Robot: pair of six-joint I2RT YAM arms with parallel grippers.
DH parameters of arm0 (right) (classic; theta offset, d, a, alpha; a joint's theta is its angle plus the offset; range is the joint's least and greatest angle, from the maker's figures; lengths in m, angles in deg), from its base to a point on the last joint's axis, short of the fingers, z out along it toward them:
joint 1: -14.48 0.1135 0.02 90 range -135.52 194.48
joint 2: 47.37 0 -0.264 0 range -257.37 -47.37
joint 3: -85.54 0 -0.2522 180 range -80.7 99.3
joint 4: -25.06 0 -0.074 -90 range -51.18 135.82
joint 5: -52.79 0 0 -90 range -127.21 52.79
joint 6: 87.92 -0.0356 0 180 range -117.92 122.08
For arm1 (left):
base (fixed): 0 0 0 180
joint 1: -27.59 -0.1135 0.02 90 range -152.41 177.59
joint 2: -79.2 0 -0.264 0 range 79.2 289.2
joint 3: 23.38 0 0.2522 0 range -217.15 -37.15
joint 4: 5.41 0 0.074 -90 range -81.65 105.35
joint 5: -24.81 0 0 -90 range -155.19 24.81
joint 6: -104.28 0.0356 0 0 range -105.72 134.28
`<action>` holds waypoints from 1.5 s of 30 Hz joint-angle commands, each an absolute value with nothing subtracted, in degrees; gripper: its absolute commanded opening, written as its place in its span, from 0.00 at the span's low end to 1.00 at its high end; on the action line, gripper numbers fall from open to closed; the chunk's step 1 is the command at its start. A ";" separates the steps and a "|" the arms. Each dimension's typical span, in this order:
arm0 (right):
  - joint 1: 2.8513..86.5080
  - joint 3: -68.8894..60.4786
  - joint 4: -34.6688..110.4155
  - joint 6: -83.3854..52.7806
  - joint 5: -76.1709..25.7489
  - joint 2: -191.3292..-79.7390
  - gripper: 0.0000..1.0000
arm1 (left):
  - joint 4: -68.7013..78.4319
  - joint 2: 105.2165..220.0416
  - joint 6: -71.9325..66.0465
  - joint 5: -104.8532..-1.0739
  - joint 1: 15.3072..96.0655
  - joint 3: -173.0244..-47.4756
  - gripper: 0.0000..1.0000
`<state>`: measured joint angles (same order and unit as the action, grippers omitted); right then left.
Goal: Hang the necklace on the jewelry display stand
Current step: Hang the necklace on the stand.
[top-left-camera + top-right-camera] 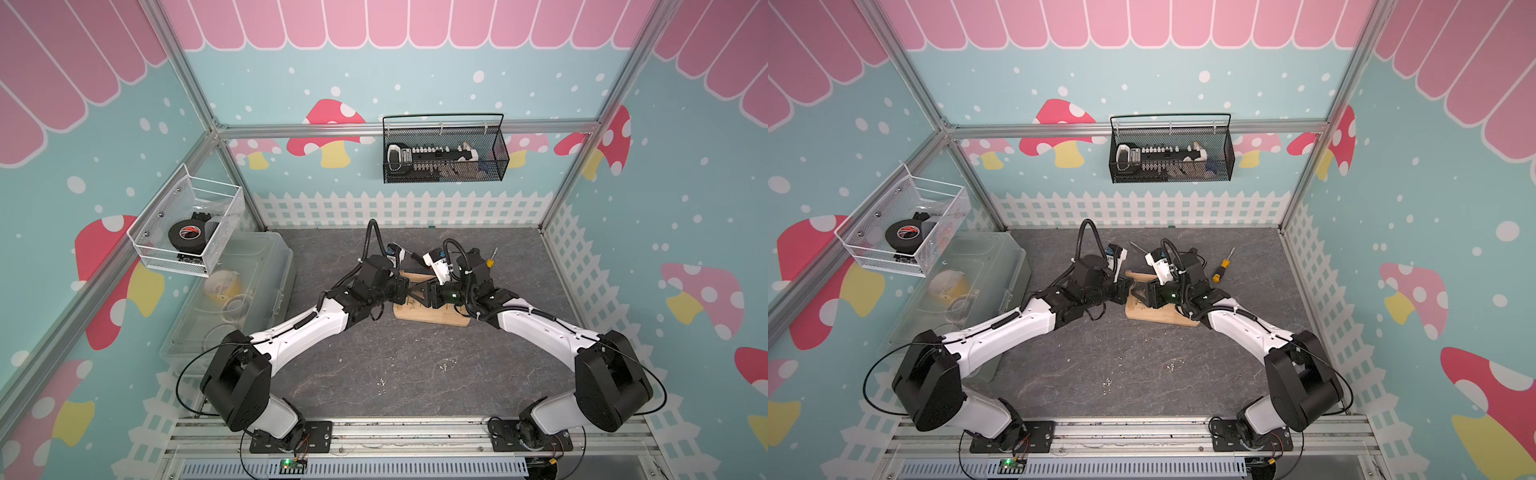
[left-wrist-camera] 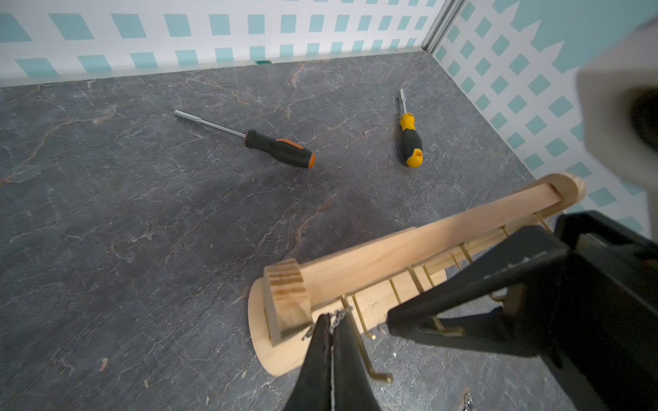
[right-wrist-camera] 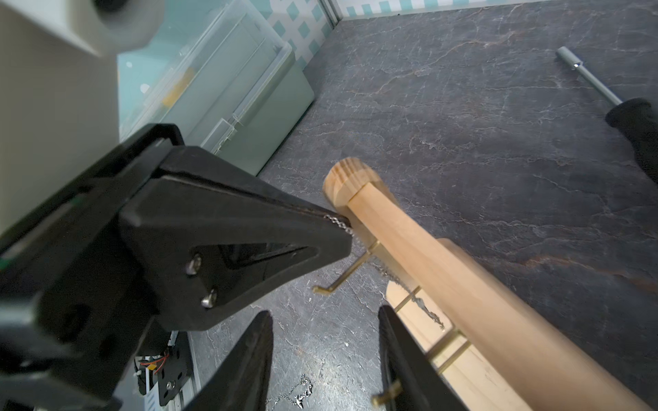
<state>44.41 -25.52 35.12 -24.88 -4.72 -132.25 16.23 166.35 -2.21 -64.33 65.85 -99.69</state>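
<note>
Top views both show you the table with the two arms reaching in from either side and meeting over the stand near its middle. I judge the crowding is deliberate, since both arms need the same end of the rack.

In the right wrist view the stand's top bar runs diagonally, with one end post closest to the tools. Your left gripper is pressed fully together, with the necklace pinched at its very tips. It is held right beside that end post, probably so the chain is drawn out next to the first peg.

Your right gripper has its jaws parted with nothing between them. It sits low in front of the pegs, placed, I judge, so that it clears the chain.

From the left tips the necklace runs under the bar along the pegs. What look like other chains lie on the table below. Whether any link actually sits over a peg, you cannot tell from these views.
</note>
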 commanded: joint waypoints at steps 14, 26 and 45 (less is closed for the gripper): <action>44.64 -16.93 53.94 -18.20 -0.51 -134.39 0.60 | 16.35 164.72 -2.51 -64.09 65.56 -98.49 0.00; 44.59 -16.54 52.42 -14.96 2.07 -133.10 0.59 | 16.17 164.98 -2.36 -63.81 65.57 -98.95 0.00; 43.86 -15.33 50.40 -16.66 2.95 -132.56 0.64 | 16.50 164.78 -2.33 -63.96 65.61 -99.37 0.00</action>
